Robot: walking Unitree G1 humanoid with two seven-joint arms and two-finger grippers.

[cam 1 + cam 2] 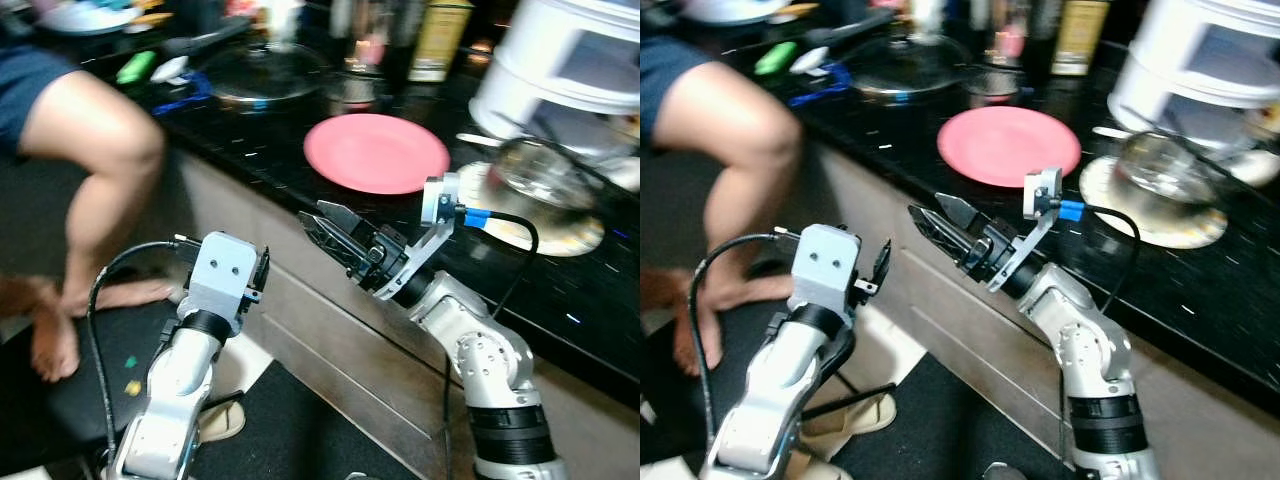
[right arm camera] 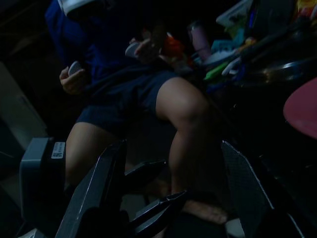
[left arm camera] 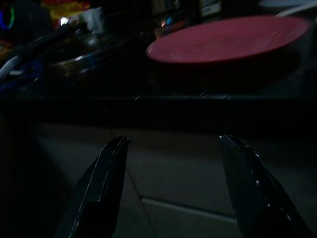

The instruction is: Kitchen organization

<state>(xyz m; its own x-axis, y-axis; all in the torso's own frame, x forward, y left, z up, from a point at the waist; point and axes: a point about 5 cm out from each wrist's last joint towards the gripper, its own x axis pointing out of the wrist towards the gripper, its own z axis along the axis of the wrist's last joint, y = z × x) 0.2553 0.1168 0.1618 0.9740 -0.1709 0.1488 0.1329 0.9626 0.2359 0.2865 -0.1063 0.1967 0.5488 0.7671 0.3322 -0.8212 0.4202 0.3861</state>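
A round pink plate [image 1: 375, 152] lies flat on the black counter [image 1: 250, 140], close to its front edge. My right gripper [image 1: 318, 216] hovers open in front of the counter edge, just below and left of the plate, with its fingers pointing left and nothing between them. Lower and further left, my left gripper [image 1: 262, 270] is held up before the cabinet front. In the left wrist view the left gripper [image 3: 173, 140] is open and empty, aimed at the counter edge with the plate [image 3: 228, 38] above it.
A person sits at the left, bare leg [image 1: 95, 160] near the counter. A lidded pan [image 1: 265, 75], bottles [image 1: 440, 40], a white appliance [image 1: 570, 70] and a metal bowl [image 1: 540, 170] on a round plate crowd the counter. A slipper [image 1: 220, 420] lies on the floor.
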